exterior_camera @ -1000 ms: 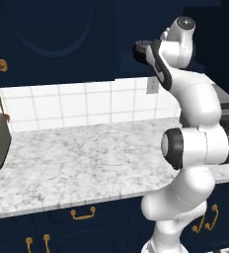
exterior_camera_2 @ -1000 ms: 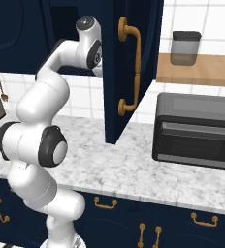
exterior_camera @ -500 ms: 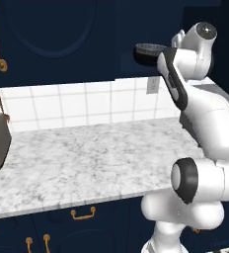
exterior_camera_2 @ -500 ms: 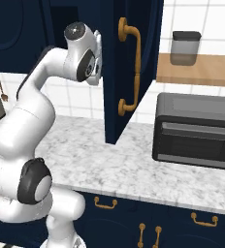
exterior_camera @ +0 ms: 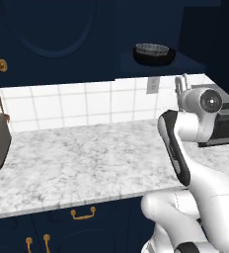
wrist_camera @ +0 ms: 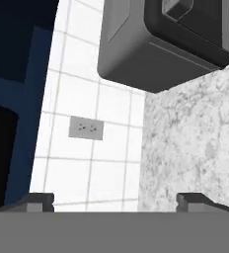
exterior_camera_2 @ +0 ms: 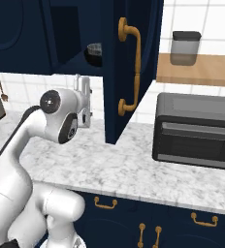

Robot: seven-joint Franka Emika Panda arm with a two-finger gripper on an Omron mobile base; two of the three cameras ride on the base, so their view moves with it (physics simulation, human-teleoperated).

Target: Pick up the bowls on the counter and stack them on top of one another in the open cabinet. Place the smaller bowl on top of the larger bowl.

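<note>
**Bowls stacked on the shelf, arm drawn back**

Because the long white-and-grey marbled stone tabletop carries no bowl that I can see, the stacking looks finished. Above it, the dark navy wall cabinet with the open-doored shelf recess holds both bowls. The wide glossy black round bowl sits on the shelf, and the small grey speckled bowl rests nested in its mouth, rim showing just above the black rim.

Both bowls look stiff, smooth-glazed and probably breakable, so slippery under a pinch. The black one seems the heavier. Any further hold is best taken across a rim wall, one finger inside and one outside. The nested grey bowl could slide if the black one is tilted.

A second ago the arm reached up with its hand at the shelf mouth. Now it has folded down and back, the hand hanging below the shelf beside the wall tiles. The two-finger tool is spread wide and holds nothing, its tips facing tiles and a dark grey toaster oven. Whether the grey bowl sits perfectly centred is hard to judge from this distance.
</note>
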